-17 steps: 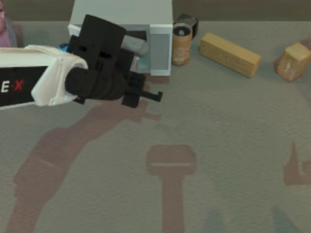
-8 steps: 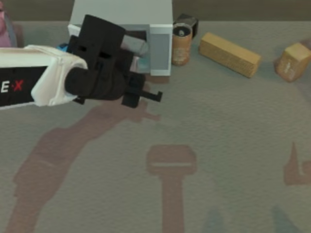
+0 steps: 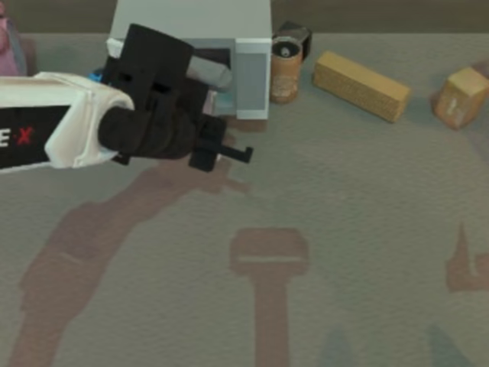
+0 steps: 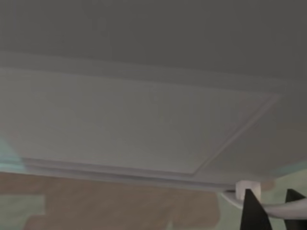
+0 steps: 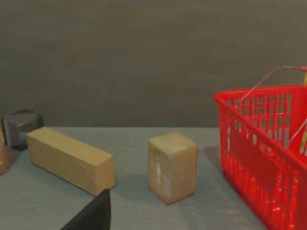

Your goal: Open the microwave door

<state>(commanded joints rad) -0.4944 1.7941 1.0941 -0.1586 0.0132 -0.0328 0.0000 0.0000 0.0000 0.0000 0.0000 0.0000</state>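
The white-silver microwave point(image 3: 191, 19) stands at the table's back, left of centre, with its grey control panel point(image 3: 252, 76) on its right side. A strip of pale teal inside point(image 3: 224, 99) shows beside that panel, so the microwave door point(image 4: 120, 120) stands swung partly out. My left arm hides the door in the top view. My left gripper point(image 3: 229, 149) sits in front of the microwave. In the left wrist view my left gripper point(image 4: 268, 192) is shut on the door's white bar handle point(image 4: 248, 187), one dark fingertip on each side. My right arm is parked out of the top view.
A brown can point(image 3: 284, 73) and a dark box point(image 3: 294, 37) stand right of the microwave. A long tan block point(image 3: 361, 84) and a smaller tan block point(image 3: 461, 95) lie further right. A red basket point(image 5: 268, 153) stands beyond them. A pink object point(image 3: 4, 38) sits at the back left.
My left arm and gripper have shifted slightly left and toward the front, holding the handle. Nothing else has moved.
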